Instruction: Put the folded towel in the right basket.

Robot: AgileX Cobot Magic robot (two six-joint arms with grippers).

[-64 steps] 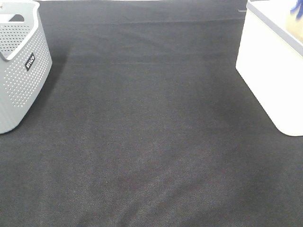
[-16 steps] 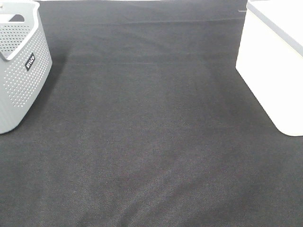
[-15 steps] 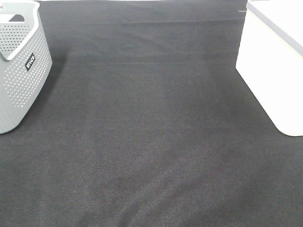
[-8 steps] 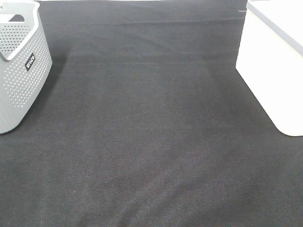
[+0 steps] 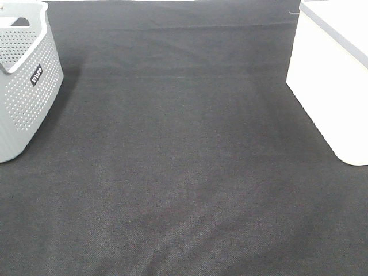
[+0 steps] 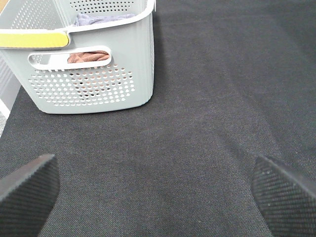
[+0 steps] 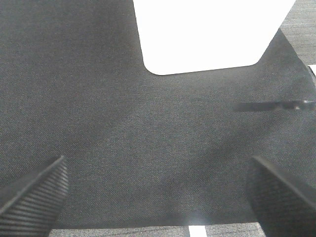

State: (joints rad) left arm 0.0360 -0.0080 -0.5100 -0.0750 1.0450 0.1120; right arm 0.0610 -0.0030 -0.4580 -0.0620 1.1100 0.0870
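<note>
Both claws spread wide, holding nothing.

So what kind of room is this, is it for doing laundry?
Probably a robot test bench set up for laundry sorting: a dark cloth-covered table, a grey perforated basket holding cloths, a white basket, and open grippers.

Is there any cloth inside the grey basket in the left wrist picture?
Yes, brown cloth shows through the handle slot of the grey basket.
</note>
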